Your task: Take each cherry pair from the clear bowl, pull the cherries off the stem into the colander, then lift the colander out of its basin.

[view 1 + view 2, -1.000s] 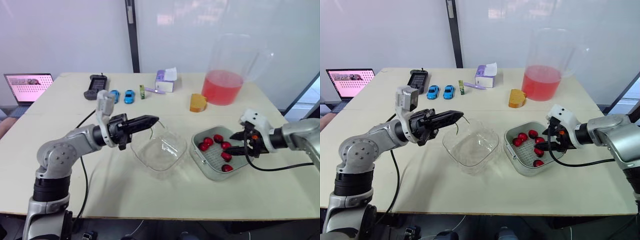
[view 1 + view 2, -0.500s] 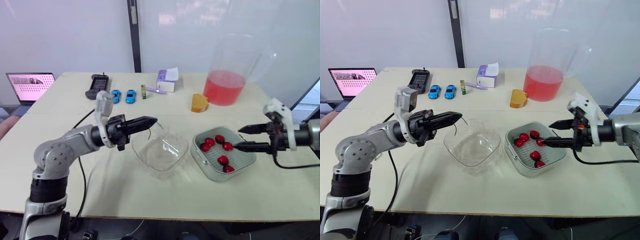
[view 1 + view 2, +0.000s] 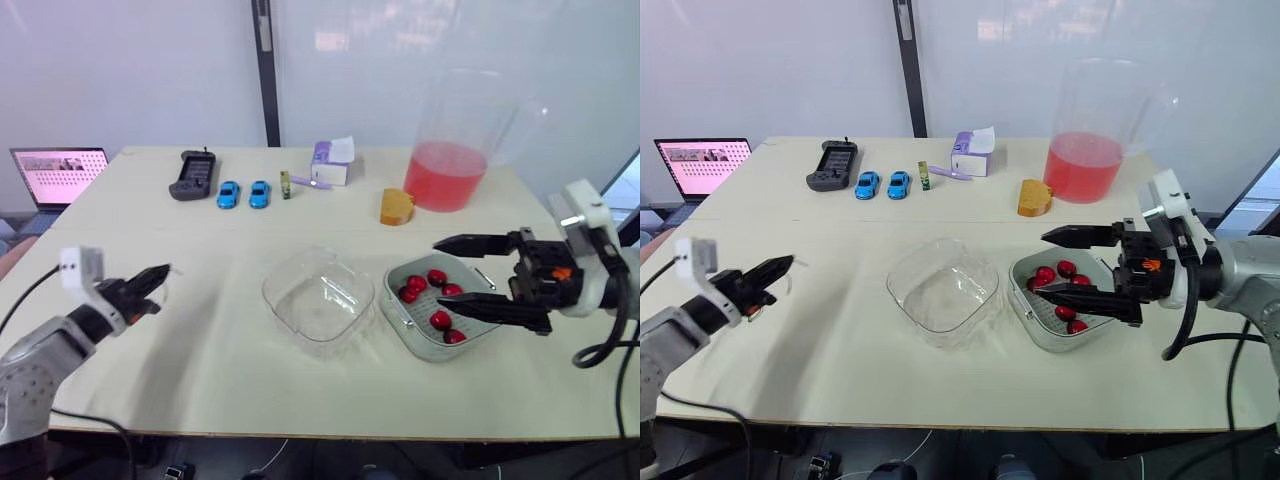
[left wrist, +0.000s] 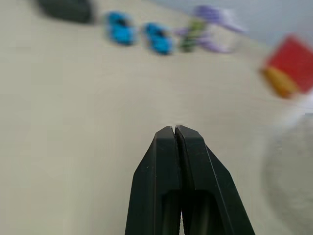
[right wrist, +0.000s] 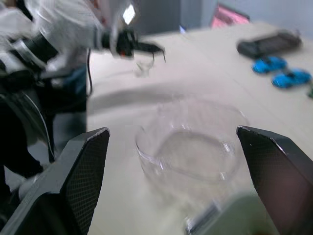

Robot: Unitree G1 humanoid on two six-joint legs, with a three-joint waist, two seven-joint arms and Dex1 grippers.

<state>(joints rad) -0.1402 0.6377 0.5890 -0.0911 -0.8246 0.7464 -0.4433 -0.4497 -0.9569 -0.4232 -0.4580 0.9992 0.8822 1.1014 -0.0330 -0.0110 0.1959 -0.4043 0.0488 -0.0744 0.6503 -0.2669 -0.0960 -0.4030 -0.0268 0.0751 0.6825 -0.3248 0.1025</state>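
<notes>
Left gripper (image 3: 163, 271) hovers over bare desk (image 3: 230, 380), well off to the left of the clear bowl (image 3: 320, 297), its fingers (image 4: 166, 161) pressed tight together. Whether a stem sits between them, I cannot tell. The clear bowl itself looks empty. Just right of the bowl sits the colander (image 3: 400, 322), with red cherries (image 3: 440, 320) lying loose inside. Right gripper (image 3: 446, 274) hangs over that colander, fingers spread wide, one on the bowl's far side of the cherries and one nearer.
</notes>
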